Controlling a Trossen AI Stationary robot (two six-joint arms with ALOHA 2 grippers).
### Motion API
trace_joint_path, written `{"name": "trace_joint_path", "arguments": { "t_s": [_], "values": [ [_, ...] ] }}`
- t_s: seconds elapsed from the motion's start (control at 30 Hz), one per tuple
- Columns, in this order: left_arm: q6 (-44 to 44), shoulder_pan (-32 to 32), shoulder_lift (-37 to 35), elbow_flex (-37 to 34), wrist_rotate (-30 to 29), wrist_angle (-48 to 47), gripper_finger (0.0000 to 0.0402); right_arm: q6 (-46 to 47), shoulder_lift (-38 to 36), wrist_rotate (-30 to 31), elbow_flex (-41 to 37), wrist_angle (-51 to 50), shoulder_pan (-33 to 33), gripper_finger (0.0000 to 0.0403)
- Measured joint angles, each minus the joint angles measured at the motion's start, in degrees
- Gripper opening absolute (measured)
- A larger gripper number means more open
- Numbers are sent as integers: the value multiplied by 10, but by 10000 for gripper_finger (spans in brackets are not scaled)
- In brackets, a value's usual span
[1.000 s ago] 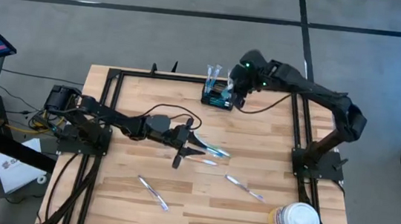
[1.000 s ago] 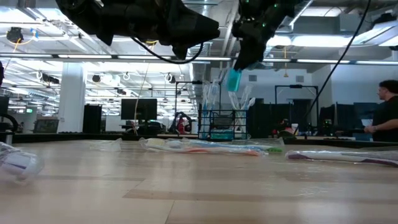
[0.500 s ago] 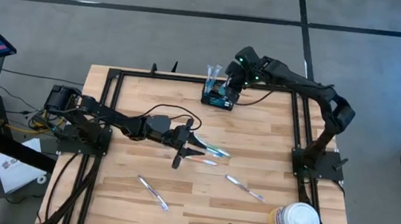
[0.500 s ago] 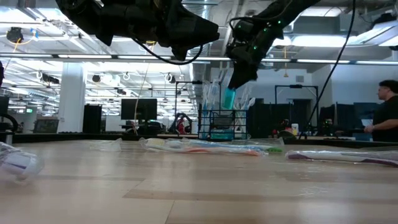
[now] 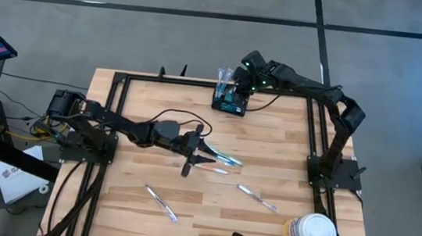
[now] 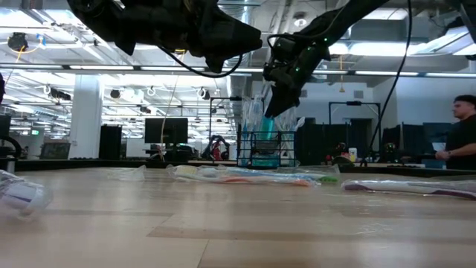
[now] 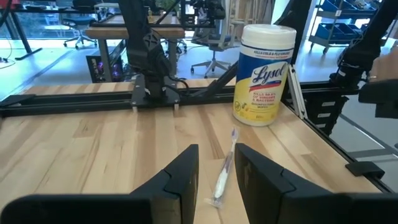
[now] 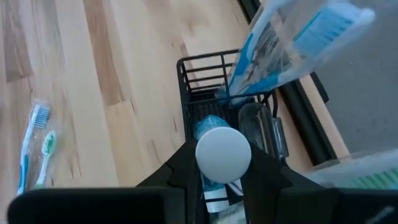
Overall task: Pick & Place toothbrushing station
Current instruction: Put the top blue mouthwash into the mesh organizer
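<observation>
The toothbrushing station, a small black wire-mesh holder (image 5: pixel 228 102), stands at the table's far edge, near the middle; it also shows in the low view (image 6: pixel 268 152) and in the right wrist view (image 8: pixel 186 68). Wrapped toothbrushes (image 8: pixel 292 43) stand in it. My right gripper (image 5: pixel 240 88) is right above the holder, shut on a small blue tube (image 6: pixel 269 123) with a white cap. My left gripper (image 5: pixel 194 154) hovers open and empty over the table's middle, above wrapped toothbrushes (image 5: pixel 221 159). One wrapped toothbrush (image 7: pixel 224 171) lies ahead of its fingers. My right gripper pinches the blue tube between its two fingers, just below the white cap (image 8: pixel 223 154). The fingers come from above, pointing down. The tube (image 8: pixel 211 127) hangs nearly upright below the fingers, its lower end at the holder's open top.
A Lysol tub (image 5: pixel 311 231) stands at the table's near right corner. Wrapped toothbrushes lie loose near the front (image 5: pixel 161 203) and right of the middle (image 5: pixel 257 197). Black rails (image 5: pixel 316 129) frame the table. A person (image 6: pixel 465 141) stands in the room beyond.
My right gripper has gone down and a little toward the table's left edge, onto the holder, still shut on the blue tube. The tube has come down from well above the holder to its open top.
</observation>
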Motion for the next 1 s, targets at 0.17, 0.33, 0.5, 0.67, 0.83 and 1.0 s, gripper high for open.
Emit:
{"name": "trace_joint_path", "arguments": {
  "t_s": [0.17, 0.33, 0.5, 0.67, 0.83, 1.0],
  "values": [
    [0, 8, 0, 0, 0, 0, 99, -14, 0, 0, 0, 4, -2, 81],
    [0, 8, 0, 0, 0, 0, 99, -12, 0, 0, 0, 5, -7, 81],
    [0, 8, 0, 0, 0, 0, 99, -14, 11, -11, -1, -6, -2, 81],
    [0, 8, 0, 0, 0, 2, 99, -17, 28, -10, 1, 4, 1, 81],
    [0, 8, 0, 0, 0, 2, 99, -17, 30, -14, 0, 13, 1, 81],
    [0, 8, 0, 0, 0, 2, 99, -20, 30, -14, 0, 12, 1, 81]
  ]
}}
